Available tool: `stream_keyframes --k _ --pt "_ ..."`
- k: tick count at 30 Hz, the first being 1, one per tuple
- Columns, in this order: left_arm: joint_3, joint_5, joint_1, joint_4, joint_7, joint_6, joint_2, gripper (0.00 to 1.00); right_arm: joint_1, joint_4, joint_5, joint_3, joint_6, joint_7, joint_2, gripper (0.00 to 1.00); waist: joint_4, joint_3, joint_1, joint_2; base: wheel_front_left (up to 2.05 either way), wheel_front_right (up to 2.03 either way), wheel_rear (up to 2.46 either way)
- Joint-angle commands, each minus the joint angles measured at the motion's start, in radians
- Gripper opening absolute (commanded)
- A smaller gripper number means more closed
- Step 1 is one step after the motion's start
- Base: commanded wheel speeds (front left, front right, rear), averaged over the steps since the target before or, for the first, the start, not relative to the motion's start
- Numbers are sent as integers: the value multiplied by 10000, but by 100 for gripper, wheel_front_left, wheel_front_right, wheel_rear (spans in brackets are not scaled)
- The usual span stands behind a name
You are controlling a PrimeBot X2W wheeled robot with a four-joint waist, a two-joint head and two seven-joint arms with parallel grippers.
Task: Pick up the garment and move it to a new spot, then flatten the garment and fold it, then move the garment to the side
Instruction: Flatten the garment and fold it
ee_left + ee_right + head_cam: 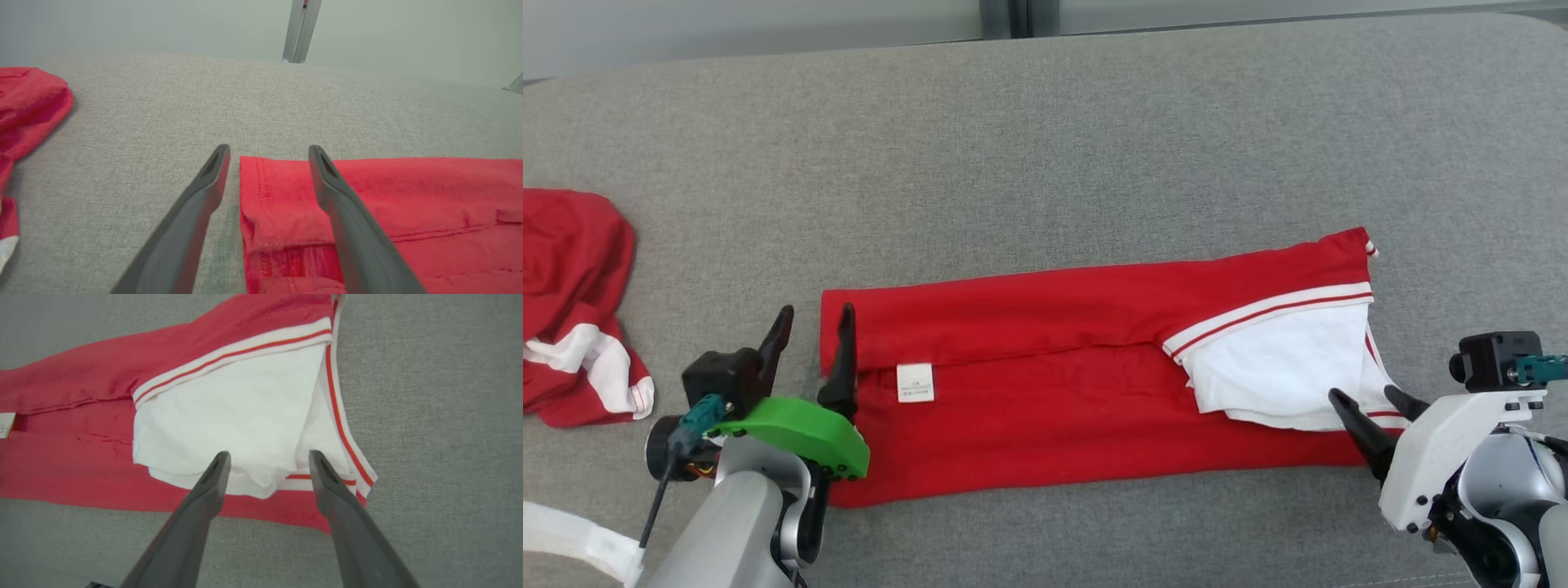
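We see 1 white sewn-in label (915, 382) on the garment (1045, 392), lower left of centre in the head view. It has small grey print, too small to read. The label's edge also shows at the far left of the right wrist view (6, 424).

The garment is red and folded lengthwise into 1 long band. It lies flat on the grey fabric surface (1045, 147), running from lower left of centre to the right side of the head view. Its right end has a white panel (1274, 367) edged with white ribbed trim carrying 1 thin red stripe (245, 349). Its left end is a stitched red hem (261, 175).

Counts: 2 garments. 1 is the folded band. The other is a crumpled red-and-white garment (572, 302) at the left edge, well apart from the band. 2 grippers, 2 dark fingers each.

The left gripper (817, 310) has its jaws spread and grasps nothing. 1 finger is over the grey surface and 1 over the hem, so they straddle the band's left edge (268, 149).

The right gripper (1361, 392) also has its jaws spread and grasps nothing. Its tips are at the lower edge of the white panel (269, 453).
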Motion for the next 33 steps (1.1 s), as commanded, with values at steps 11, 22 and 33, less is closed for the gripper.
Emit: stream_keyframes --k 11,22,33 --pt "3210 1987 2367 -3381 -71 -963 -1338 100 -1341 1356 -691 -797 -14 -592 370 100 126 -448 0 0 0 0 0" --pt "4533 2983 3194 -3923 -73 -1753 -2092 100 -2581 3594 -1198 -1265 -12 -496 329 100 548 -381 0 0 0 0 0" --pt "4740 3199 3111 -3894 -74 -1936 -2185 100 -3001 5111 -1693 -1607 -12 -655 378 100 860 -127 0 0 0 0 0"
